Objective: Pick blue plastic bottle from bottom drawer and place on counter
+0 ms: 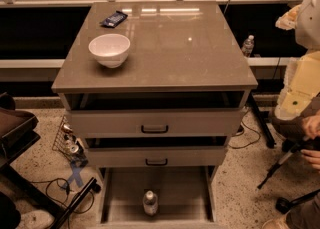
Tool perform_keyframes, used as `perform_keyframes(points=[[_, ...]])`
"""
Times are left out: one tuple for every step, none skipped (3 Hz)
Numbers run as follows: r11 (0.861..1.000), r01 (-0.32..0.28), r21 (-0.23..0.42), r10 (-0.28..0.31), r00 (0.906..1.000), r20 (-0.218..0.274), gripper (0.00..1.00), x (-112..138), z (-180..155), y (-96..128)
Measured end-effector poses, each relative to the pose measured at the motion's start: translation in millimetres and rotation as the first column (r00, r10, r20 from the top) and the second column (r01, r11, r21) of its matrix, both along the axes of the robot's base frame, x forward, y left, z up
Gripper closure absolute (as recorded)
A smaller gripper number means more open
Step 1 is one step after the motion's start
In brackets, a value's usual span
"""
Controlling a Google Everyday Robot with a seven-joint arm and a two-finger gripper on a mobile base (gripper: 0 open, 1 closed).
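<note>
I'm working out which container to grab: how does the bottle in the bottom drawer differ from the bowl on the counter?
The blue plastic bottle is tall, narrow and capped; the white bowl is low, wide and open. The bottle looks clear with a pale label; the bowl is plain white. The bottle stands in the open bottom drawer; the bowl sits on the counter. Both are upright. The tool is in view.
</note>
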State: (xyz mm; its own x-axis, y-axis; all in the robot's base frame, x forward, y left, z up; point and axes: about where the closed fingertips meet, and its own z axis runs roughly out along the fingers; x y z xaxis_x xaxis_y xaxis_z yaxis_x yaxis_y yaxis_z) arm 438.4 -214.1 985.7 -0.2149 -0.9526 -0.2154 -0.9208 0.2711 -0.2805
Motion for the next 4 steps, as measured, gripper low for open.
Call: perform_keyframes(points=[[1.000, 0.000, 0.000, 0.000, 1.0000, 0.000, 0.00, 0.0, 0.1, 0.0], [0.998, -0.017, 0.058, 0.016, 0.9996, 0.025, 0.00, -3.0, -13.8, -3.3], [0.981, -0.037, 0.192, 0.028, 0.9985, 0.047, 0.00, -18.4, -69.7, -18.8], [0.933, -0.019, 0.358, -0.008, 0.9972, 0.074, 0.00, -23.0, -140.8, -35.2]])
